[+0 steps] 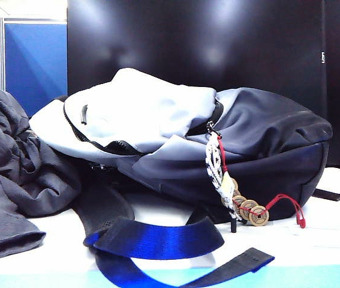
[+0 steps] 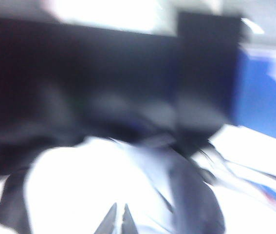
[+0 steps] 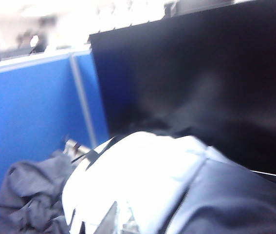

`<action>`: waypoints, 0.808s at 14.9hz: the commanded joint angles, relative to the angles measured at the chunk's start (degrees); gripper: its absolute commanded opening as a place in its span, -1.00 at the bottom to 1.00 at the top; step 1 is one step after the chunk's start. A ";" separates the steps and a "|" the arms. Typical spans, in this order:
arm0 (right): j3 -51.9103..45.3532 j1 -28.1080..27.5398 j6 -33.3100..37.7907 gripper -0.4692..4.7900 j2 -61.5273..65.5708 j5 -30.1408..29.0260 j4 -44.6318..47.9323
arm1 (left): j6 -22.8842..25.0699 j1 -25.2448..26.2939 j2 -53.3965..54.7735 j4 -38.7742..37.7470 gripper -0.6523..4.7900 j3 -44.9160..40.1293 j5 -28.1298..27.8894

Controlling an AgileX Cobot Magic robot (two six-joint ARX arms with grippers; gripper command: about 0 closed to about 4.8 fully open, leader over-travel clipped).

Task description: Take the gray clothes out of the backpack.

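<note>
Clothes [image 1: 14, 174] already out, heaped on the table [image 1: 313, 240] just beside the backpack [image 1: 217, 144], touching its open end; removal step looks done. Left gripper [image 2: 118, 222] and right gripper [image 3: 120, 219] both pressed together, empty, poised above the pale panel and out of the exterior view. Next, probably nothing beyond parking both arms clear.

Straps [image 1: 158, 239] sprawled before backpack [image 1: 265, 150]
</note>
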 commanded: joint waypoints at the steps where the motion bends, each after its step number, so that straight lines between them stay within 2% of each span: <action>1: -6.78 0.00 0.13 -0.85 -6.60 1.01 3.50 | -1.84 0.13 -9.84 -1.53 -0.77 -7.98 -7.13; 3: -11.63 -0.02 -0.09 -0.85 -8.48 1.07 7.74 | -3.04 0.13 -14.67 -1.36 -0.77 -12.22 -7.85; 6: -20.98 -0.07 -0.52 -0.85 -7.37 2.16 14.38 | -2.34 0.13 -15.41 -1.42 -0.77 -17.75 -8.52; 8: -30.73 -0.11 -2.23 -0.85 -7.04 2.84 27.50 | -3.56 0.13 -15.41 1.36 -0.77 -24.63 -10.91; 9: -35.63 -0.11 -2.43 -0.85 -6.32 5.64 33.70 | -5.25 0.13 -15.41 3.52 -0.77 -27.96 -11.13; 10: -38.69 -0.11 -2.43 -0.85 -5.90 7.32 35.21 | -7.76 0.13 -15.41 5.16 -0.77 -30.34 -11.08; 12: -41.75 -0.07 -2.40 -0.85 -5.86 7.30 32.06 | -16.22 0.11 -15.41 3.50 -0.77 -31.21 -10.60</action>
